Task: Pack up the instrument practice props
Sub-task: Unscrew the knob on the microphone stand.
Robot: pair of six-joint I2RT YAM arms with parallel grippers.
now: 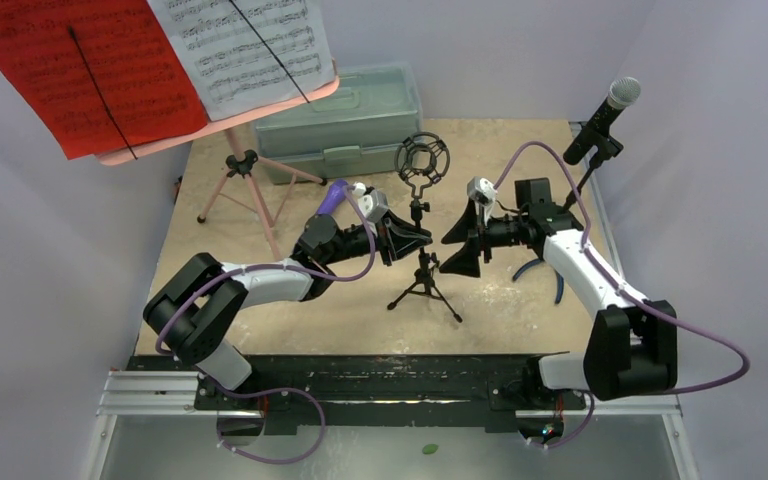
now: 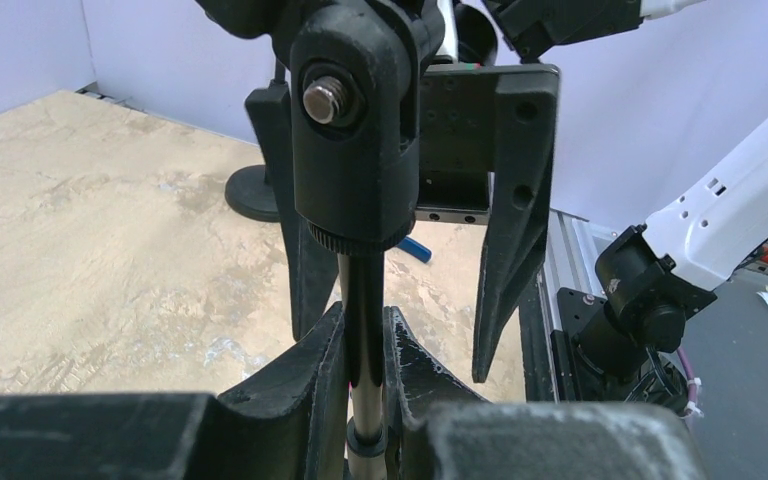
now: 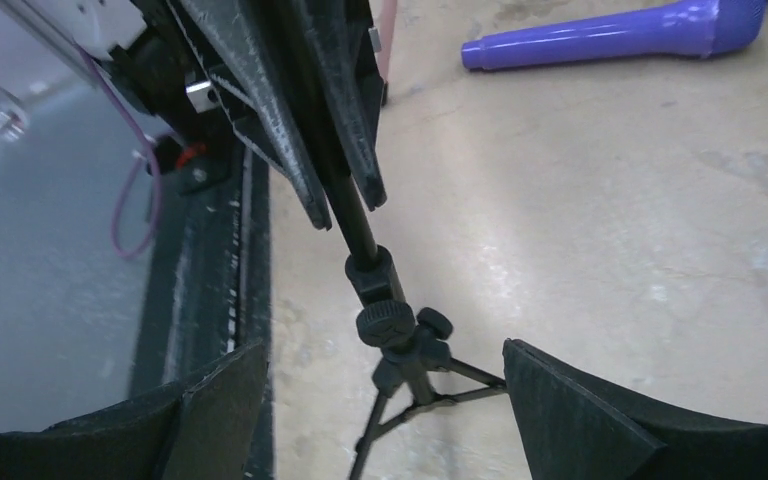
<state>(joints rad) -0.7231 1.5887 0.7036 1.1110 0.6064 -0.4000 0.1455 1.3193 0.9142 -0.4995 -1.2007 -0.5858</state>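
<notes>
A grey-green plastic case (image 1: 345, 125) sits lid down at the far edge of the tan table (image 1: 290, 325), about twelve o'clock. Near four o'clock two curved blue handles (image 1: 558, 290) show, probably pliers, mostly hidden.

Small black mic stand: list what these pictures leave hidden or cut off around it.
Top external: the left gripper covers the mic stand where it clamps; the left arm hides part of the purple microphone.
Left wrist: the shock mount ring lies beyond the top edge; the fingers hide the legs.
Right wrist: the bottom edge cuts off the legs' feet.
</notes>
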